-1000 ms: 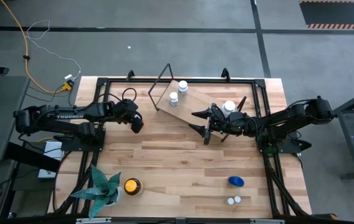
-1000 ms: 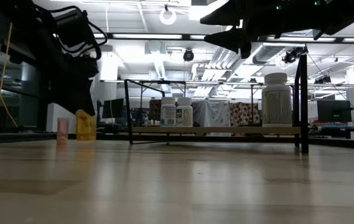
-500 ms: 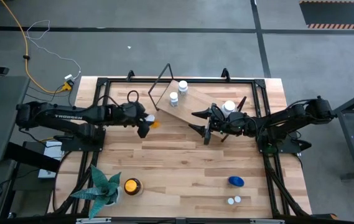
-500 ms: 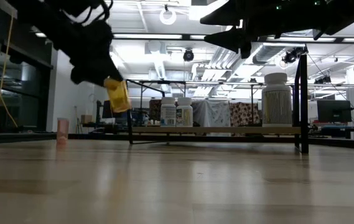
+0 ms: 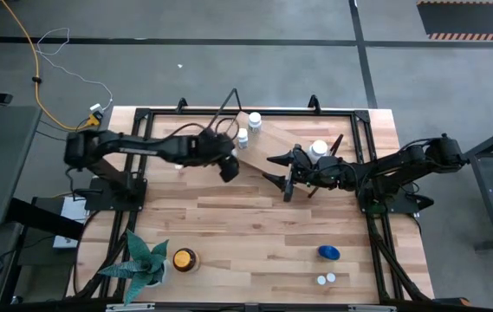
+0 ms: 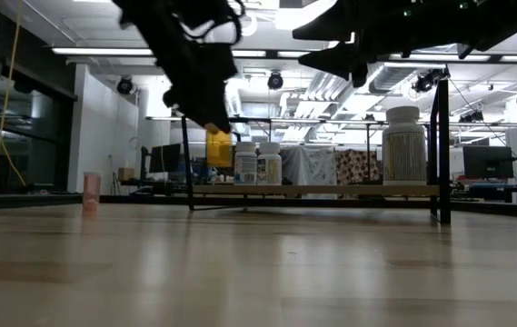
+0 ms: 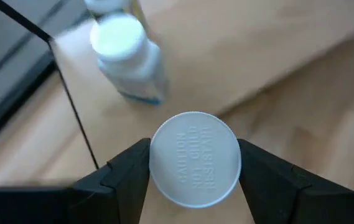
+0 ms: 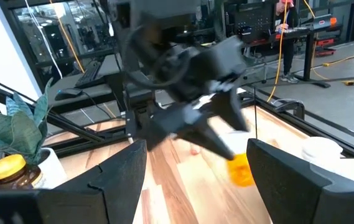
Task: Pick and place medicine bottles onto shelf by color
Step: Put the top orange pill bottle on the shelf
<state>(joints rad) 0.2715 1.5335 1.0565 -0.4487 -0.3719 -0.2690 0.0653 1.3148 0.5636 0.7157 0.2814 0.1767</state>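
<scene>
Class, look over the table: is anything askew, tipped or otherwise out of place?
The light wood shelf board sits skewed, diagonal to the edges of the wooden table. The small blue bottle near the table's right edge seems to lie on its side, though that is hard to confirm. Nothing looks spilled.

Two matte black jointed arms; each gripper has two tapered, wedge-shaped dark fingers [image 7: 124, 177], with looping black cables.
</scene>
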